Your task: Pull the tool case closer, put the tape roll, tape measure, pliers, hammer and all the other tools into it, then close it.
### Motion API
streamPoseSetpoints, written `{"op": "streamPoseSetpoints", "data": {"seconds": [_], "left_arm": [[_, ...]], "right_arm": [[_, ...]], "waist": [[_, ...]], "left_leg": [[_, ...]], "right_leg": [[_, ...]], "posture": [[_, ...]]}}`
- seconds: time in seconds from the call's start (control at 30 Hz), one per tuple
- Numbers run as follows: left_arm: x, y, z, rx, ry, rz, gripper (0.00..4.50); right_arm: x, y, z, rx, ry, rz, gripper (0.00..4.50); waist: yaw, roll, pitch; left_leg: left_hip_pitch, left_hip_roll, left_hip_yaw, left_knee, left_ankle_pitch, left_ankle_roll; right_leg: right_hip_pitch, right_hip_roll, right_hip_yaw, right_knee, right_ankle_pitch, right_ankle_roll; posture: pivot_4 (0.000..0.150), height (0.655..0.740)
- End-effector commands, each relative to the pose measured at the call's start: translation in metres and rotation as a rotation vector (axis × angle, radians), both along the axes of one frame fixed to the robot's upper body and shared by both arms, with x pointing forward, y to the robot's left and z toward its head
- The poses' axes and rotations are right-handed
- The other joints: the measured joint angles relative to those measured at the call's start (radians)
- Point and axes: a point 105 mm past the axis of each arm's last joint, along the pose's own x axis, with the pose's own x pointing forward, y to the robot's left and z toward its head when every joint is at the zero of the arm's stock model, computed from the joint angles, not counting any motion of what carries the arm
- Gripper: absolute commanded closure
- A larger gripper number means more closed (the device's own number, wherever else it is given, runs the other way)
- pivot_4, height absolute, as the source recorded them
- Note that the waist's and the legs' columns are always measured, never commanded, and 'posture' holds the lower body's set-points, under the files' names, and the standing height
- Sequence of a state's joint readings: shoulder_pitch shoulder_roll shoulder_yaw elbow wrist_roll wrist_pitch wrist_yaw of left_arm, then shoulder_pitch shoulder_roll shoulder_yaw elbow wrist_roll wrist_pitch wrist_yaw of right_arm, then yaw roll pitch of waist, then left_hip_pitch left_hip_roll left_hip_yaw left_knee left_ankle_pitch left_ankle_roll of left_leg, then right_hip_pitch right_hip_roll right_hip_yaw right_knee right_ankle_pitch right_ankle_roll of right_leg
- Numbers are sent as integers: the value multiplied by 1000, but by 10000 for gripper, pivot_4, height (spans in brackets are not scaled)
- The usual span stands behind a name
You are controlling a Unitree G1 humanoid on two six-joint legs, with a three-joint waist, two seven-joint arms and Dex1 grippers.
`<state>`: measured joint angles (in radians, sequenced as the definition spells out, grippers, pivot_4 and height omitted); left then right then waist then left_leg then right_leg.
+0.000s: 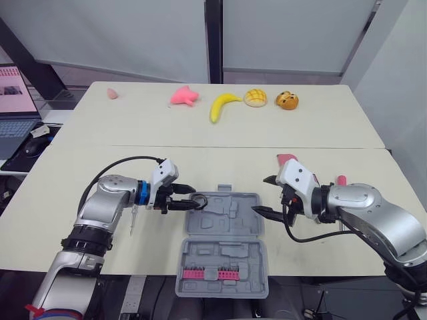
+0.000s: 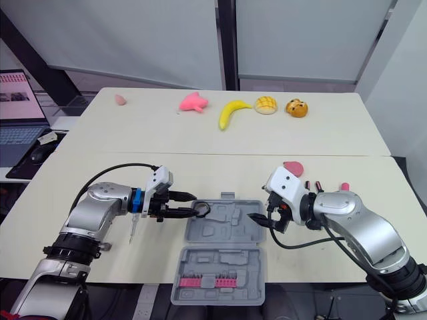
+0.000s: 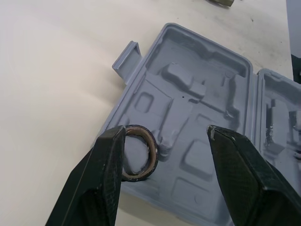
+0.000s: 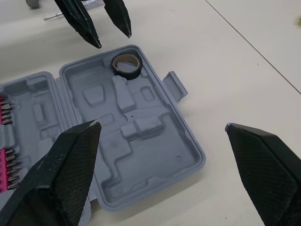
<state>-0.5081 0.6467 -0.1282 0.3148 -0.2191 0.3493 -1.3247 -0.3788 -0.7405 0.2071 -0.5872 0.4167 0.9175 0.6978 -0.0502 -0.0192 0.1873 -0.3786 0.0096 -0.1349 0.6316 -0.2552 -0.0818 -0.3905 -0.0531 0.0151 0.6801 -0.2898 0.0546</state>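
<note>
Tool case (image 1: 223, 253) open, long axis pointing away from robot. Tape roll (image 4: 126, 66) in far half, pink bits (image 1: 211, 273) in near half. Left pincer (image 3: 164, 132) and right pincer (image 4: 162, 125) apart.

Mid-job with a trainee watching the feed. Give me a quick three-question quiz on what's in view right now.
1. True or false: the tape roll lies inside the open tool case.
2. Multiple choice: the left gripper is
A) shut on the tape roll
B) open, right by the tape roll
C) holding a hammer
3. Fill in: the pink bit holder sits in the case half ___ the robot (nearer to / farther from).

Key: 1 true; 2 B; 3 nearer to.
</note>
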Motion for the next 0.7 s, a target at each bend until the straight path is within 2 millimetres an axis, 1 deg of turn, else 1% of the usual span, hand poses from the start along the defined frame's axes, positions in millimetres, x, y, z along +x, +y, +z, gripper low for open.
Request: {"op": "streamPoseSetpoints", "data": {"seconds": [0.03,0.1,0.3,0.47,0.53,0.7], "left_arm": [[2,-1,3,-1,-39,-19,27959],[2,-2,1,2,-45,-23,34786],[11,-6,-7,24,-100,-15,34786],[22,-13,-13,29,-136,-3,34786],[26,-15,-18,48,-132,-8,34786],[25,-14,-34,112,-124,-36,34786]], "right_arm": [[-2,3,13,18,-51,22,0],[-2,4,13,19,-50,24,0],[-2,4,10,7,-55,24,0],[-2,6,6,-9,-61,37,0],[-3,8,5,-10,-61,45,0],[-4,10,5,-12,-62,50,0]], "waist": [[0,0,0],[0,0,0],[1,0,0],[1,0,0],[1,0,0],[-2,0,0]], "left_leg": [[0,0,0,0,0,0],[0,0,0,0,0,0],[0,0,0,0,0,0],[0,0,0,0,0,0],[0,0,0,0,0,0],[0,0,0,0,0,0]], "right_leg": [[0,0,0,0,0,0],[0,0,0,0,0,0],[0,0,0,0,0,0],[0,0,0,0,0,0],[0,0,0,0,0,0],[0,0,0,0,0,0]], "posture": [[1500,7369],[1500,7369],[1500,7369],[1500,7369],[1500,7369],[1500,7369]]}}
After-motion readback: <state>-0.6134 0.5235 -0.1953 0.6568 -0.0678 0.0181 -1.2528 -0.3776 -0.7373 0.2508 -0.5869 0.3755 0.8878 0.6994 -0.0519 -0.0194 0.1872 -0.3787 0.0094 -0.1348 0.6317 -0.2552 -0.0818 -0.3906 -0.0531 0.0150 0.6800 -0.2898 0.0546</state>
